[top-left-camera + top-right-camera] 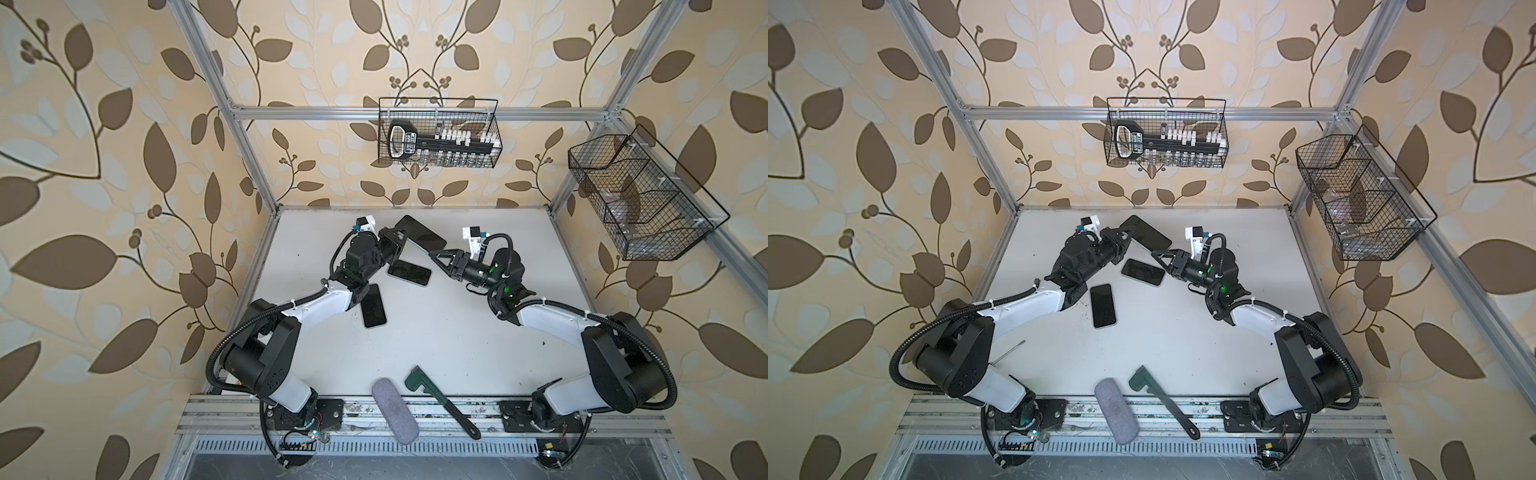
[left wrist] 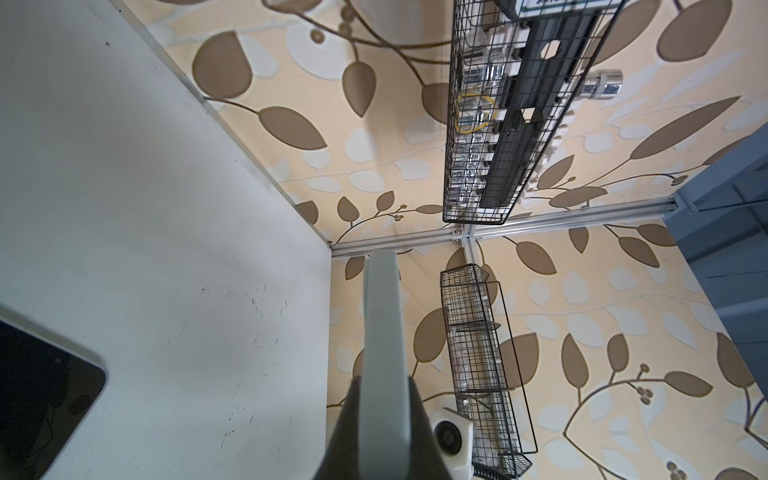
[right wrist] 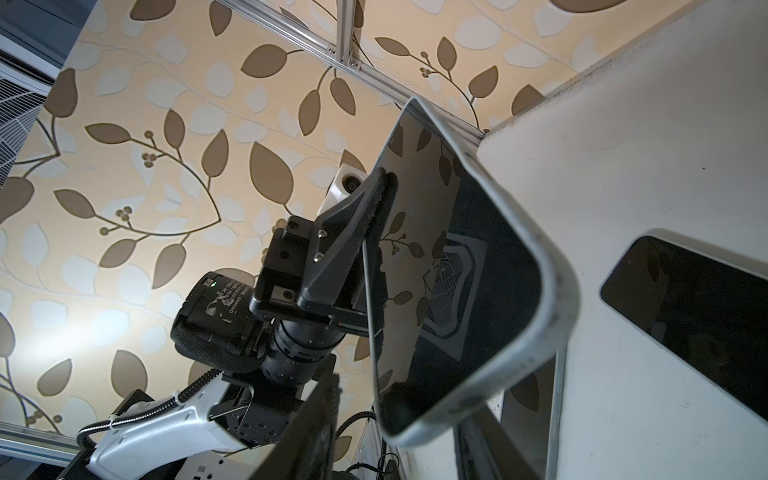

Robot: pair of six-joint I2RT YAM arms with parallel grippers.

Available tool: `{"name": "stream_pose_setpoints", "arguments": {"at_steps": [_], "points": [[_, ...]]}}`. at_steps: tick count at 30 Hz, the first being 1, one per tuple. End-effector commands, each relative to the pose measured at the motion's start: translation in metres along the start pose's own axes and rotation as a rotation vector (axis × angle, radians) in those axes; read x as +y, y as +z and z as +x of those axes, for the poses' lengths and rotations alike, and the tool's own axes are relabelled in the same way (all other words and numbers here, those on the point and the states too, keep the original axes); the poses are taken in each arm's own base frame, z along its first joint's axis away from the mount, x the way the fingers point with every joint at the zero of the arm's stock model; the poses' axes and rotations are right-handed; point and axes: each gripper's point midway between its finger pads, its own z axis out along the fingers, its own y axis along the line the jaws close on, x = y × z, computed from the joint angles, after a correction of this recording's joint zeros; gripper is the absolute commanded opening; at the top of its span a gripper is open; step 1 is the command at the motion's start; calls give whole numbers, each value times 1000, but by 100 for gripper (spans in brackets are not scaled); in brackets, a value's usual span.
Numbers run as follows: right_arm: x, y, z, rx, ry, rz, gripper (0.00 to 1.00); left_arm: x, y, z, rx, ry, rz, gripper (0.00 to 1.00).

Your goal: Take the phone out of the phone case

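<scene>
**Cased phone held up, the peel not yet begun**

The left pincer (image 1: pixel 402 243) is clenched on the phone (image 1: pixel 422 233), which is raised over the back of the surface (image 1: pixel 457 332) with its pale phone case (image 3: pixel 552 291) on. The right pincer (image 1: pixel 434 253) stands spread either side of the phone's lower end, apparently not gripping. Next, I judge, it must pinch the case rim and pull it off a corner. Count: three phones, with two other phones (image 1: pixel 409 274) (image 1: pixel 373 306) lying flat; two wire baskets (image 1: pixel 440 133) (image 1: pixel 640 199); one grey pouch (image 1: pixel 395 411); one green tool (image 1: pixel 440 403).
</scene>
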Motion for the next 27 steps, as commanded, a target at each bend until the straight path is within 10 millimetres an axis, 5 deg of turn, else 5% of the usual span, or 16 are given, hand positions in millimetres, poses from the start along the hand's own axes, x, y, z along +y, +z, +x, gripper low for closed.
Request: {"name": "stream_pose_setpoints", "arguments": {"at_steps": [1,27], "points": [[16,7,-6,-2,-7,-63,43,-62,0,-2,3,12,189,0],[12,8,1,-3,15,-81,23,-63,0,1,8,-4,203,0]]}}
